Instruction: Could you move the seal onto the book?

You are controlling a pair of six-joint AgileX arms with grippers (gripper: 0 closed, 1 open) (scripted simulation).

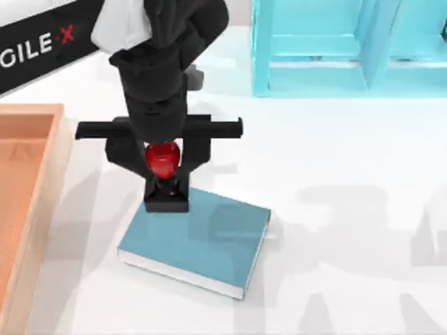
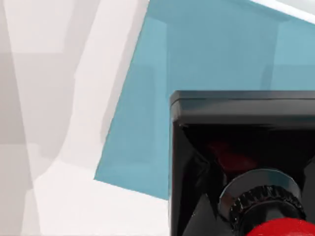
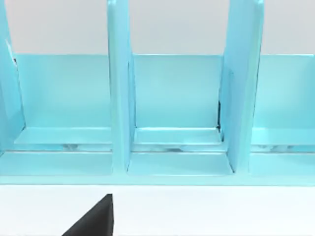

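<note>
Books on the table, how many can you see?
1. The teal book lies flat near the table's front, left of the middle, with the seal over its far left corner in the left gripper. None shows in the cyan shelf unit.

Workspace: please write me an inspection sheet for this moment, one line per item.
Surface: white table, shadows across it.
Job's things: seal held at the far left corner of the book, its black base over the cover's edge; contact cannot be told. Book lies flat.
Clutter: orange tray at the left edge.
Grippers: left gripper shut on the seal; right arm parked facing the shelf.
Cables: nothing seen.
Surroundings: light cyan shelf unit at the far side.
</note>
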